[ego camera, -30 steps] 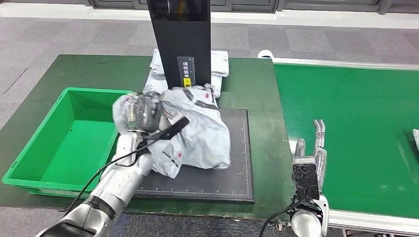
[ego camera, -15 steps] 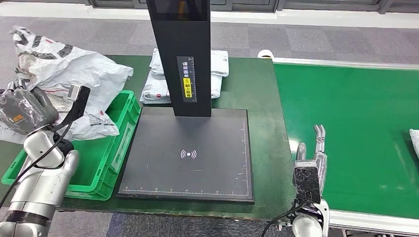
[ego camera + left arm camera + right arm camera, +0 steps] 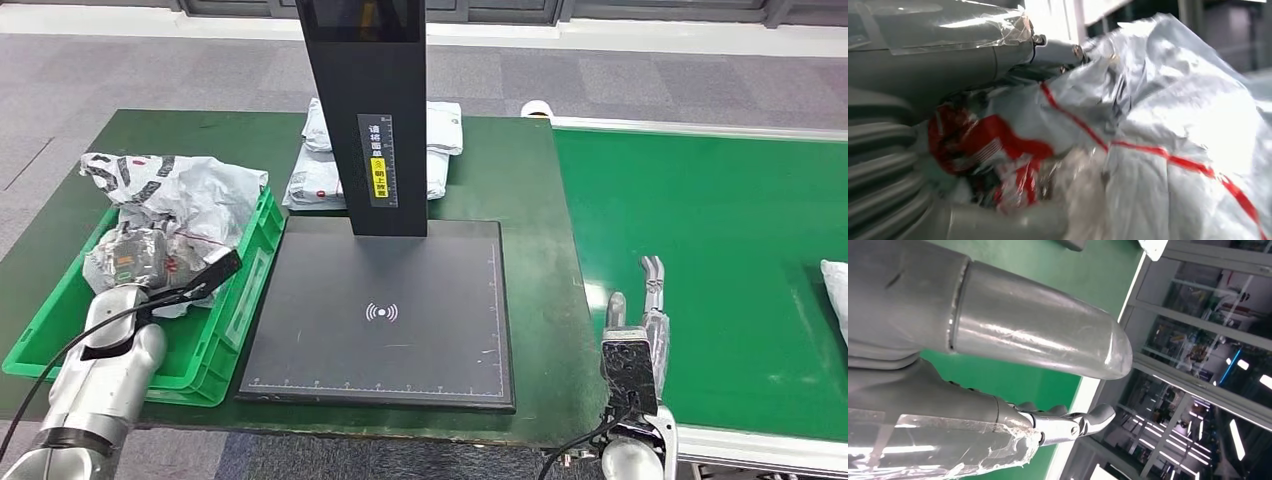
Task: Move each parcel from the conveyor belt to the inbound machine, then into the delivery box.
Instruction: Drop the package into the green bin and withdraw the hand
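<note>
Grey crumpled plastic parcel [image 3: 175, 205] w/ red and black print is sitting in the green delivery box [image 3: 232, 320] at the table's left end, bulging above the rim. Left hand [image 3: 128, 260] is letting go of it, fingers opening; wrist view is showing the parcel [image 3: 1148, 150] pressed against the hand. Right hand [image 3: 640, 310] is hovering over the near edge of the green conveyor belt [image 3: 720, 260], holding nothing, fingers straight and apart. Black inbound machine [image 3: 385, 320] is standing betw. box and belt. More grey parcels [image 3: 320, 170] are lying behind its column. Another parcel [image 3: 836, 285] is lying at the belt's right edge.
</note>
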